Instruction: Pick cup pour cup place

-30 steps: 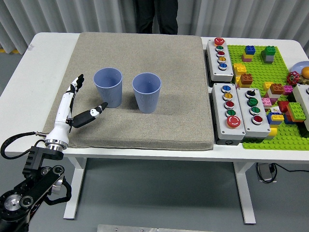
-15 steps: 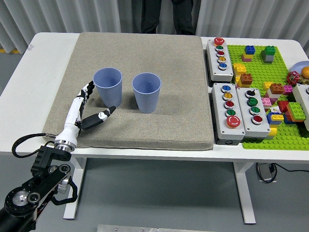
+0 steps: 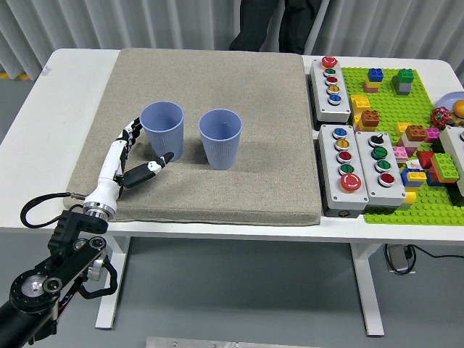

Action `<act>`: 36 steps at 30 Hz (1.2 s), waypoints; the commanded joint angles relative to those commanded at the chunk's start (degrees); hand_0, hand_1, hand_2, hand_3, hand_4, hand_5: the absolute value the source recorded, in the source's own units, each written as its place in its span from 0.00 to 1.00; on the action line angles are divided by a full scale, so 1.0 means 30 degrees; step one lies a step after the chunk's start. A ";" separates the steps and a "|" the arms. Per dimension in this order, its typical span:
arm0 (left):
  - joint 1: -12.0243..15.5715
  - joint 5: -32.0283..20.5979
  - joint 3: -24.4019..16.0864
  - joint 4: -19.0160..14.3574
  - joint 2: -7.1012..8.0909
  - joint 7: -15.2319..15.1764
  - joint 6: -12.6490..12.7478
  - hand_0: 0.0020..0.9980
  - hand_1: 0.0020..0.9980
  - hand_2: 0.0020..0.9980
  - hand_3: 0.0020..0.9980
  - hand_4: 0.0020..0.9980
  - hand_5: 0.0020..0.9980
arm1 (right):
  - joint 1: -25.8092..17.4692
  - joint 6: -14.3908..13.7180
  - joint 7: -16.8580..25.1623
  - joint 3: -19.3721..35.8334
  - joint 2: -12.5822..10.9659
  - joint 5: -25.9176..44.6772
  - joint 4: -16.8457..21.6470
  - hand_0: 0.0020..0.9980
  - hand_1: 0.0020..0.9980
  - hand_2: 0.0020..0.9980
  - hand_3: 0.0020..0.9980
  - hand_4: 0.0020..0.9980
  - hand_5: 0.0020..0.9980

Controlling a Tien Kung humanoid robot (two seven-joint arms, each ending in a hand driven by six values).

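Nearest the camera, the black left arm rises from the lower left corner and ends in the left robot hand (image 3: pixel 133 154), which reaches in over the front left part of the grey mat (image 3: pixel 210 196). Its fingers (image 3: pixel 130 130) are spread and hold nothing: they lie along the left side of the left blue cup (image 3: pixel 162 130), while the thumb points toward the cup's base from the front, so the cup sits within the open span; whether any digit touches the cup I cannot tell. That cup stands upright on the mat, with the right blue cup (image 3: pixel 220 138) just beside it, also upright and apart from the robot hand. The mat covers most of the white surface (image 3: pixel 43 123). To the right of the mat sit grey button boxes (image 3: pixel 351 167) with coloured buttons, and beyond them a green baseplate (image 3: pixel 420 145) carrying coloured bricks. At the far edge a person (image 3: pixel 279 25) in dark clothes stands
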 joint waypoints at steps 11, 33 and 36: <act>-0.0729 -0.0029 0.0291 0.0611 -0.0045 0.0038 -0.0038 1.00 0.99 1.00 1.00 0.93 0.31 | 0.0040 -0.0020 0.0014 -0.0031 -0.0021 0.0028 -0.0003 0.67 0.61 0.56 0.55 0.00 0.21; -0.1573 -0.0228 0.0640 0.1455 -0.0258 0.0058 -0.0060 1.00 0.99 1.00 1.00 0.94 0.35 | 0.0114 0.0061 0.0029 0.0012 -0.0042 -0.0030 -0.0014 0.67 0.61 0.56 0.55 0.00 0.21; -0.1666 -0.0214 0.0661 0.1541 -0.0269 0.0060 -0.0087 1.00 0.99 1.00 1.00 0.94 0.36 | 0.0147 0.0077 0.0021 0.0022 -0.0047 -0.0024 -0.0016 0.67 0.61 0.56 0.55 0.00 0.21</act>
